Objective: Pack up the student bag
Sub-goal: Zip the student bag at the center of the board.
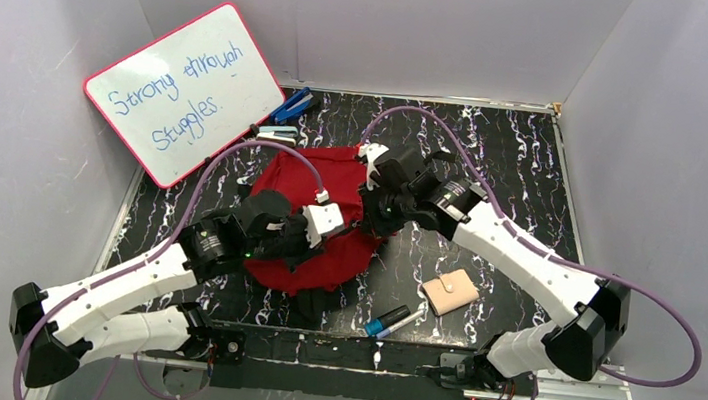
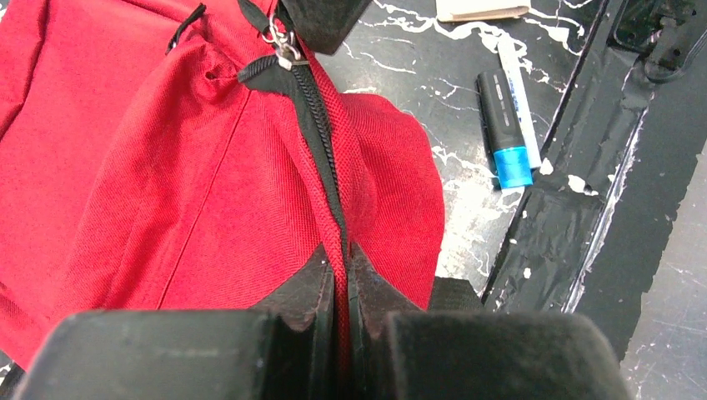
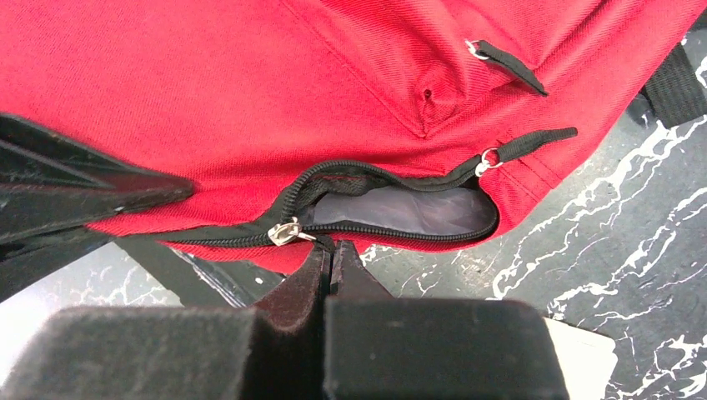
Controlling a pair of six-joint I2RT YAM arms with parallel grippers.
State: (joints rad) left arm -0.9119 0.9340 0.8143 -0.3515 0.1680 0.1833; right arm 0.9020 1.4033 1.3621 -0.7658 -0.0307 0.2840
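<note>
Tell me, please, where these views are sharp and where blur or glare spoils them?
Top external: even light, no harsh glare, whiteboard writing legible. Left wrist: student bag weave crisp, left gripper soft and dark up close. Right wrist: zipper sharp, right gripper blurred in the foreground.

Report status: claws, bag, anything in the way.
Left claw shut, pinching soft red fabric backpack by its zipper seam. Right claw shut on silver zipper pull; opening part-unzipped. Beige wallet, blue-capped marker lying outside.
</note>
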